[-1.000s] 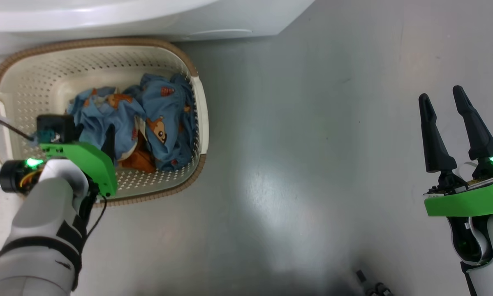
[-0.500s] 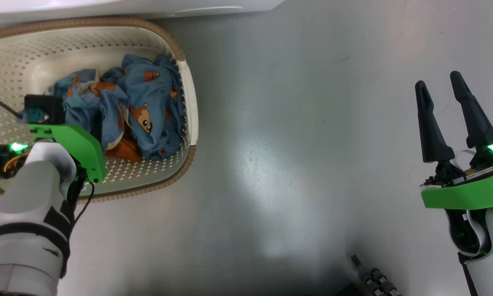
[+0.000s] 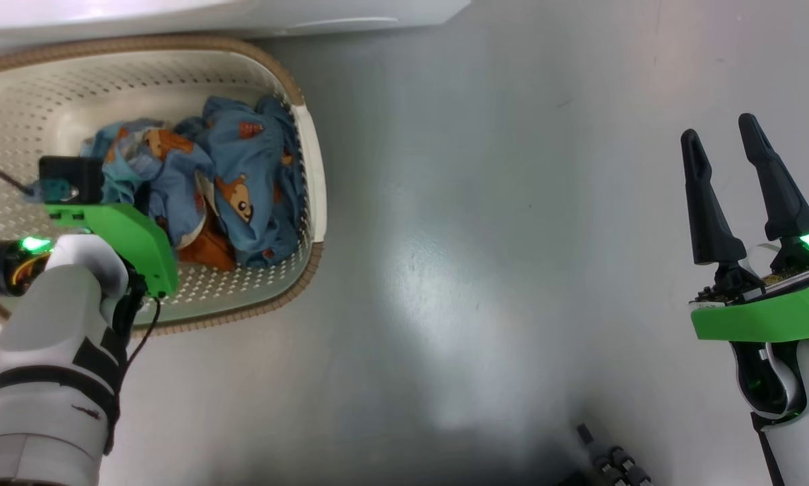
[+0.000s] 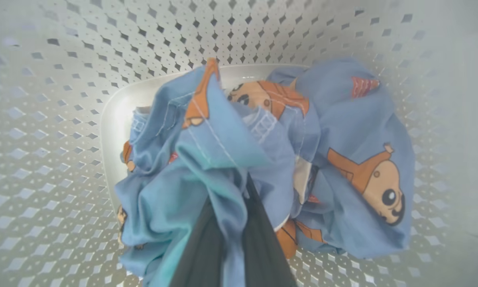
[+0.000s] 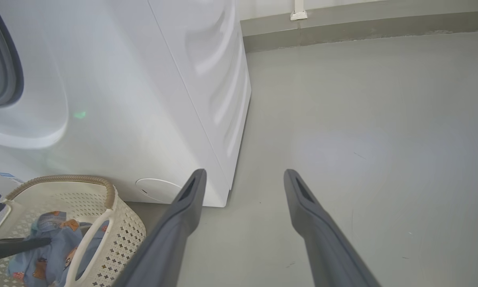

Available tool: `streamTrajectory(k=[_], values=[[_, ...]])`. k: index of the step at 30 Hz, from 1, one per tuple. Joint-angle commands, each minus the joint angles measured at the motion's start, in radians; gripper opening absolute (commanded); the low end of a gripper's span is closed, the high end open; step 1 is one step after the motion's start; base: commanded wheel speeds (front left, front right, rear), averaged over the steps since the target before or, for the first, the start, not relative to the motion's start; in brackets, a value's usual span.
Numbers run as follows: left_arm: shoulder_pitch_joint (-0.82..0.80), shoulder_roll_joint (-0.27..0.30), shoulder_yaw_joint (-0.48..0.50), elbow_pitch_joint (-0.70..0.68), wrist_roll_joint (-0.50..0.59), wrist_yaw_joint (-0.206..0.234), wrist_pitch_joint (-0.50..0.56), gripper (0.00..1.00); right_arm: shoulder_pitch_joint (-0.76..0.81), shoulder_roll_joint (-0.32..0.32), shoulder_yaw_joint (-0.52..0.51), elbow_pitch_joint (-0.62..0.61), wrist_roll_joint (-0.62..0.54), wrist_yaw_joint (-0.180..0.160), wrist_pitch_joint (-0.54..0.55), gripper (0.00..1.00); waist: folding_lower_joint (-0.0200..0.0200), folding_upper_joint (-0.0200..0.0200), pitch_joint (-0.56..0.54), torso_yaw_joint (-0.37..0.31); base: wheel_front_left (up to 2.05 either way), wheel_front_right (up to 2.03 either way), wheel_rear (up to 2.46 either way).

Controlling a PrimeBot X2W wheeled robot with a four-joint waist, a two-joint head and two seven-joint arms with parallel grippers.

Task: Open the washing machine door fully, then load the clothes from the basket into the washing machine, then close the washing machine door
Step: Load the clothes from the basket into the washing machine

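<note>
The cream basket (image 3: 311, 177) with a brown rim stands on the floor against the white washing machine (image 3: 256, 15). Light blue bear-print clothes (image 3: 245, 172) with some orange cloth lie bunched in it. My left gripper (image 3: 149, 202) reaches down into the basket. In the left wrist view its fingers (image 4: 262, 239) are pressed together at the left gripper (image 4: 244, 185), with a fold of the clothes (image 4: 354, 131) pinched between them. My right gripper (image 3: 718, 128) hangs open over bare floor far to the right, holding nothing. The washing machine door is out of view.
The right wrist view shows the right gripper (image 5: 244, 173), the washing machine (image 5: 143, 99) with its grey gasket (image 5: 7, 59) at the left edge, a round cap (image 5: 159, 187), the basket (image 5: 117, 215) and open grey floor (image 5: 362, 119) up to a wall.
The left gripper's fingers have closed on the blue cloth, which has bunched up around them. The head camera shifted between the first two frames. The right arm stays still.
</note>
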Motion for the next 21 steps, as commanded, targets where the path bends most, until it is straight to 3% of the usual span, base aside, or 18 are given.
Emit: streamTrajectory(k=[1, 10, 21], values=[[0.033, 0.033, 0.029, -0.003, -0.021, 0.000, -0.024, 0.00, 0.027, -0.001, 0.014, -0.016, 0.005, 0.006, -0.005, 1.00, 0.0000, -0.0001, -0.026, 0.016, 0.00, 0.00, 0.00], [0.123, 0.005, 0.083, -0.029, -0.086, -0.016, -0.099, 0.00, 0.062, -0.002, 0.009, 0.017, -0.005, 0.006, -0.005, 1.00, 0.0000, -0.0001, -0.160, 0.062, 0.00, 0.00, 0.00], [0.334, 0.005, 0.139, -0.305, -0.051, -0.020, -0.101, 0.00, 0.154, -0.008, 0.005, 0.062, -0.017, 0.006, -0.005, 1.00, 0.0000, -0.0001, -0.360, 0.088, 0.00, 0.00, 0.00]])
